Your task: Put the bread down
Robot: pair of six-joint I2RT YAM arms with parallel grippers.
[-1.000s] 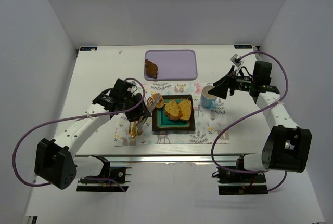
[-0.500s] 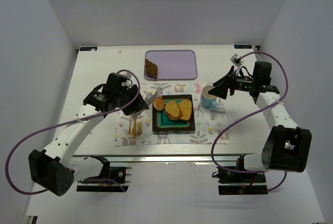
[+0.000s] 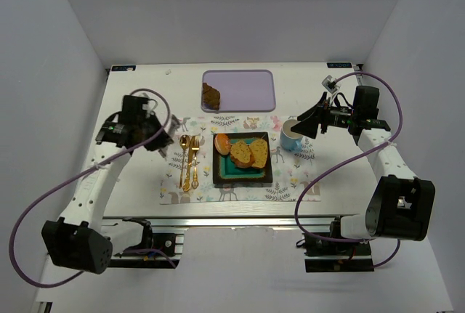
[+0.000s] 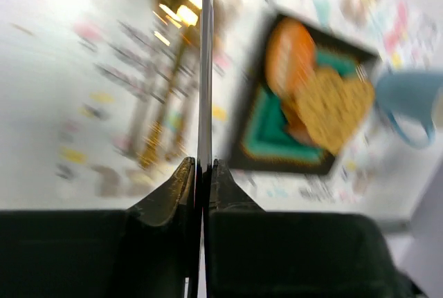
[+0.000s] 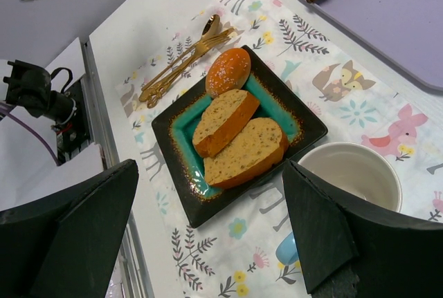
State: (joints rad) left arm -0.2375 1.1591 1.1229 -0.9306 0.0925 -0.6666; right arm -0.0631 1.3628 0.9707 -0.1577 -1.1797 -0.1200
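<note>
Top external view: my two arms reach in from the near edge of the counter [image 3: 145,80]. A printed placemat [image 3: 290,182] lies at its middle and a purple tray [image 3: 251,91] sits toward the far edge.
Plate: a dark square plate [image 3: 243,181] with a teal centre, in the middle of the placemat.
Bread on the plate: a round bun [image 3: 221,143] lies at the plate's far-left corner, partly over the rim. Two slices [image 3: 241,154] lean on each other just beside it.
Bread off the plate: one dark piece [image 3: 211,96] lies at the left end of the tray, well apart from the plate.
Jaws, left [image 4: 203,165]: closed on the metal tongs, by the placemat's left edge and clear of the plate. The left wrist picture is smeared, so I read little else from it.
Jaws, right [image 5: 210,166]: spread wide and holding nothing, hanging toward the counter's right edge beside the blue cup [image 3: 291,137].
Other things: gold cutlery [image 3: 189,160] lies on the placemat between my left arm and the plate.
Done, as I judge it: the bun is set down and released, since my left arm carries only the metal tongs.
Left, as I judge it: possibly the tray piece, if it belongs on the plate too. The task line does not say.
</note>
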